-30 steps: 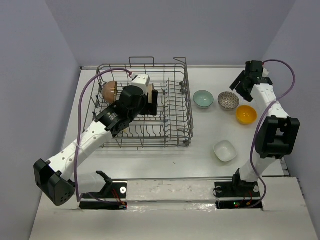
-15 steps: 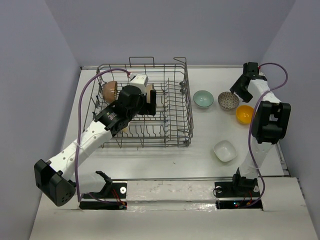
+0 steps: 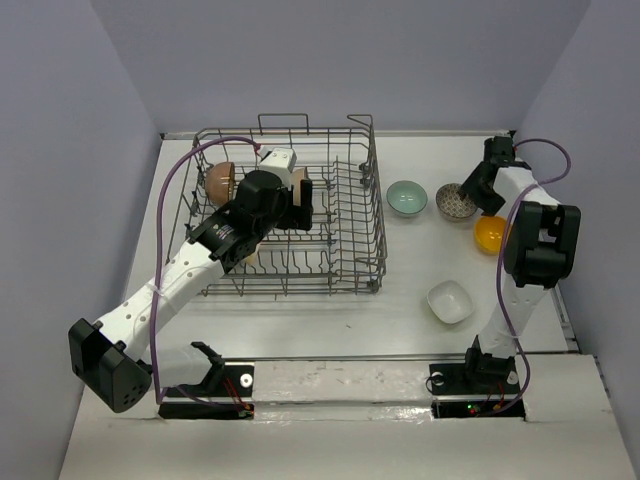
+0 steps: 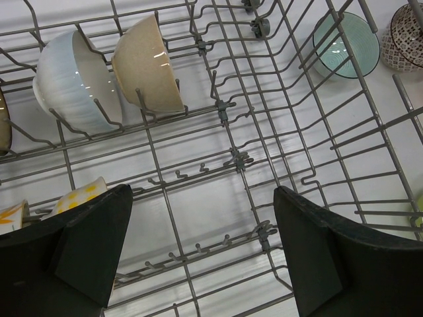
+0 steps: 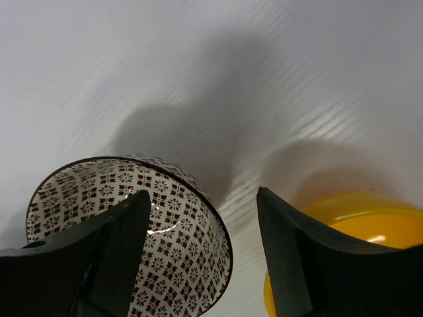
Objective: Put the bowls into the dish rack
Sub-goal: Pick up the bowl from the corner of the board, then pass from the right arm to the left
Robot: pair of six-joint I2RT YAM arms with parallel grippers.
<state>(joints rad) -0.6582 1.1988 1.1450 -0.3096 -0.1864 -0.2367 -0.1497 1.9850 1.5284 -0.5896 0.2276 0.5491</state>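
Rack (image 3: 377,232) sits centre-left, with the left gripper (image 4: 201,221) wide open and empty over its tines. Upper right, the right gripper (image 5: 201,198) is open astride the patterned bowl (image 5: 99,198) rim. Seat your inner finger deeper, avoid the yellow bowl (image 5: 360,221), then pinch.

Table (image 3: 330,325): white, flat, fills the frame centre. Walls (image 3: 340,60): pale lavender, plain, along upper, left and right frame edges.
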